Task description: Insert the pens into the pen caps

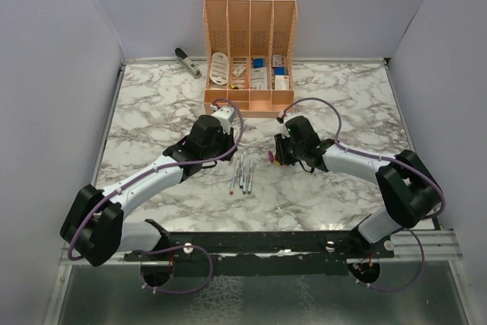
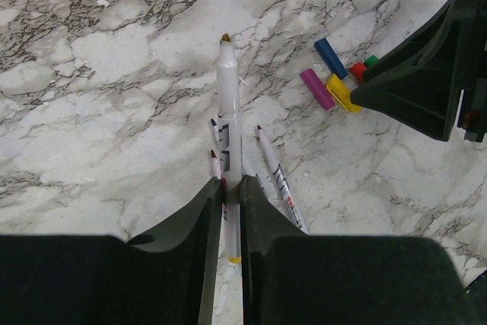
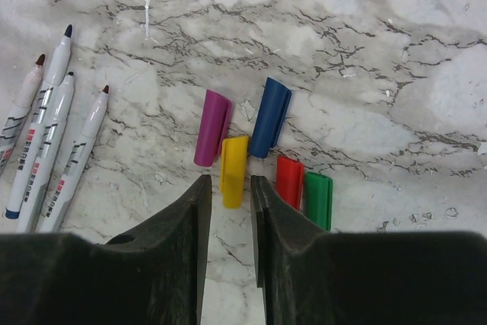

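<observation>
Pinching pen point(image 2: 228, 97), left gripper point(image 2: 230, 185); right gripper point(image 3: 230, 182) spread astride yellow cap point(image 3: 234, 159) (organiser point(image 1: 251, 103) holds stationery point(image 1: 259, 74)).

Fig. 1. My remote workspace: a white, grey-veined marble tabletop point(image 1: 342, 104), enclosed on three sides by plain pale lavender walls point(image 1: 152, 5), under soft, even light.

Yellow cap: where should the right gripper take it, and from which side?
Grip the yellow cap across its near half, coming in at a slant from above. It lies flat, lengthwise between the right gripper's fingers. Its far end crowds the purple cap and blue cap, but the near end is free.
</observation>
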Tool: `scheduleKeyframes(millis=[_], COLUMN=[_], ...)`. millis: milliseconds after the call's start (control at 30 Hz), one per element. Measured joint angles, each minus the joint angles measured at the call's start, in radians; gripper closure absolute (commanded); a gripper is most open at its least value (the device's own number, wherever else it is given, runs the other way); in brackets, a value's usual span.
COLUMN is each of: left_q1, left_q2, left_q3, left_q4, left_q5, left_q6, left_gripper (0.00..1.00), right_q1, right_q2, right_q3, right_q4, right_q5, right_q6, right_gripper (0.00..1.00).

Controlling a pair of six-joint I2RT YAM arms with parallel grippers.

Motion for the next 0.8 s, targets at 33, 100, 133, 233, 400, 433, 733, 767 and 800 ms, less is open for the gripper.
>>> scheduleKeyframes(millis=[33, 100, 133, 233, 400, 433, 733, 767, 800], left_q1=[0.000, 0.000, 0.000, 0.000, 0.000, 0.000, 0.000, 0.000, 0.000], left_q2=[0.000, 0.000, 0.000, 0.000, 0.000, 0.000, 0.000, 0.000, 0.000], left_q3=[0.000, 0.000, 0.000, 0.000, 0.000, 0.000, 0.000, 0.000, 0.000], left_q4=[0.000, -0.001, -0.001, -0.002, -0.002, -0.003, -0.014, -0.014, -0.014], left_q5=[0.000, 0.000, 0.000, 0.000, 0.000, 0.000, 0.000, 0.000, 0.000], left_q6=[0.000, 0.000, 0.000, -0.001, -0.002, -0.002, -0.002, -0.002, -0.002], left_gripper=[1.00, 1.00, 1.00, 1.00, 1.00, 1.00, 1.00, 1.00, 1.00], right_q1=[0.000, 0.000, 0.001, 0.001, 0.001, 0.001, 0.002, 0.004, 0.005], right_q2=[0.003, 0.012, 0.020, 0.037, 0.057, 0.059, 0.077, 0.077, 0.077], right_q3=[0.001, 0.006, 0.013, 0.023, 0.032, 0.032, 0.032, 0.032, 0.032], right_q4=[-0.001, -0.006, -0.011, -0.017, -0.025, -0.027, -0.043, -0.043, -0.043], right_q5=[0.003, 0.008, 0.011, 0.017, 0.019, 0.019, 0.018, 0.018, 0.018], right_q6=[0.000, 0.000, 0.000, 0.000, 0.000, 0.000, 0.002, 0.002, 0.002], right_gripper=[0.74, 0.74, 0.74, 0.74, 0.74, 0.74, 0.74, 0.74, 0.74])
